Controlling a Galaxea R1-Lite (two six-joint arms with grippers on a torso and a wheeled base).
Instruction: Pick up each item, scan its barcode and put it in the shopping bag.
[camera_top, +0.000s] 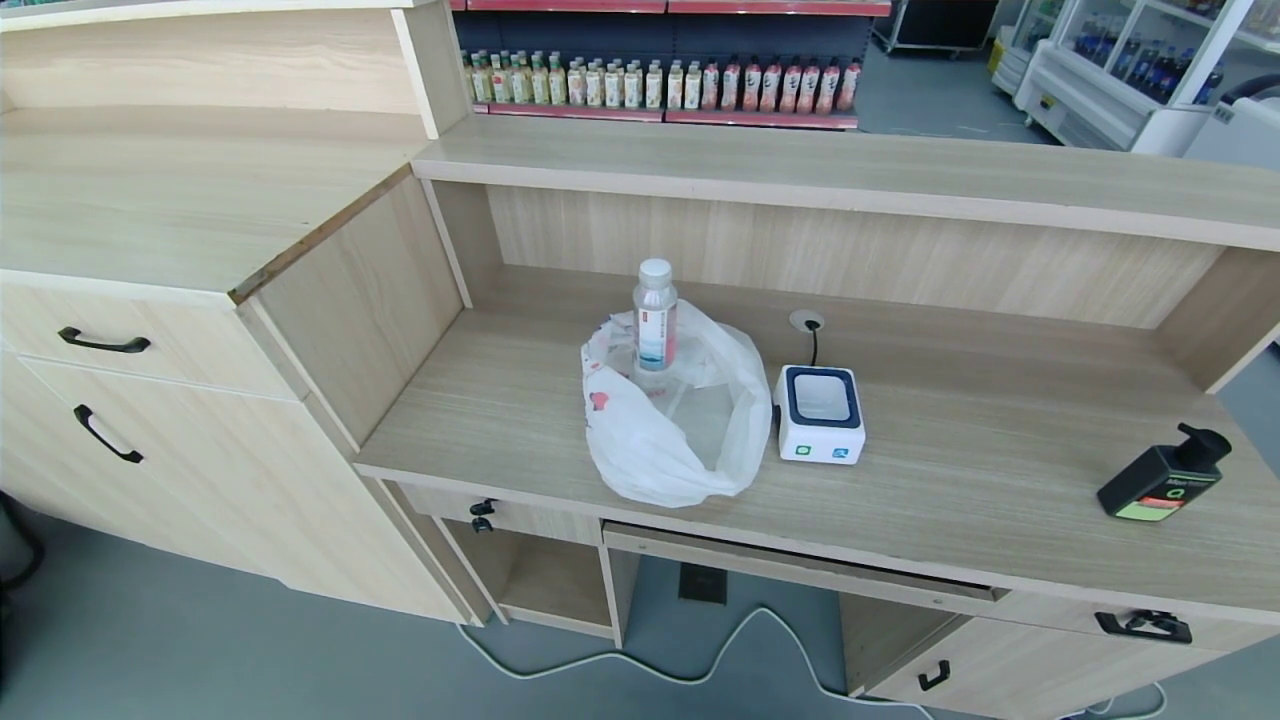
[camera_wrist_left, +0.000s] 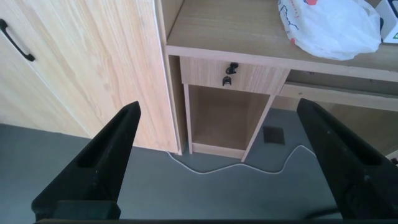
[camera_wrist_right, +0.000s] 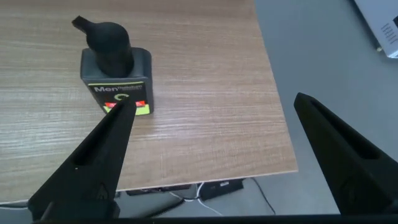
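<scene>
The wooden tabletop (camera_top: 980, 470) carries a white shopping bag (camera_top: 650, 450) with a white scanner (camera_top: 820, 412) just beside it on the right. A black pump bottle (camera_top: 1160, 480) sits well apart, near the right edge. A clear bottle (camera_top: 655, 320) stands upright in the bag's open mouth. The right tool (camera_wrist_right: 214, 101) hovers beside the pump bottle, fingers apart. The left tool (camera_wrist_left: 219, 104) hangs low before the cabinet, fingers apart.

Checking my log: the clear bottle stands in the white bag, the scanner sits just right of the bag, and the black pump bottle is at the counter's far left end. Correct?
No: the black pump bottle is at the far right end of the counter, per the head view. The clear bottle stands in the white bag, with the scanner just right of it.
</scene>
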